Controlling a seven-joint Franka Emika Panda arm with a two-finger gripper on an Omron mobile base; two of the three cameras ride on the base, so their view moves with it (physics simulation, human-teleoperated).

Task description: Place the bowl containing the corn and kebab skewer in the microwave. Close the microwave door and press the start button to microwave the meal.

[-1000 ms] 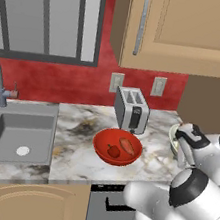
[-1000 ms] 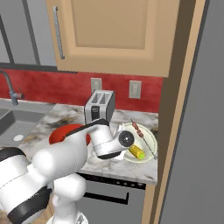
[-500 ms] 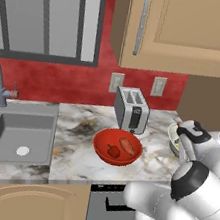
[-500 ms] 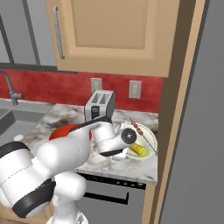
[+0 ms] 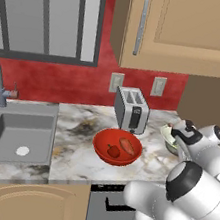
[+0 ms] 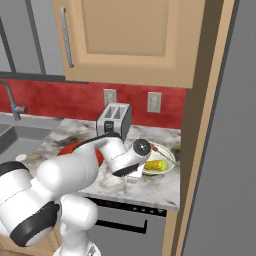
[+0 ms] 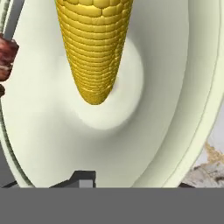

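Hand (image 6: 141, 170) higher, lifting bowl (image 6: 169, 164) by its rim

Both base views look forward and down from behind the arm, left and right, sharing the toaster (image 5: 131, 109) and marble counter (image 5: 79, 122). The hand view sits very close above the bowl (image 7: 166, 87), looking straight into it.

Corn (image 7: 94, 48) and skewer (image 7: 6, 54) in bowl (image 7: 175, 109)

Yellow corn (image 7: 95, 43), cream bowl (image 7: 175, 87), red-brown kebab skewer (image 7: 6, 54).
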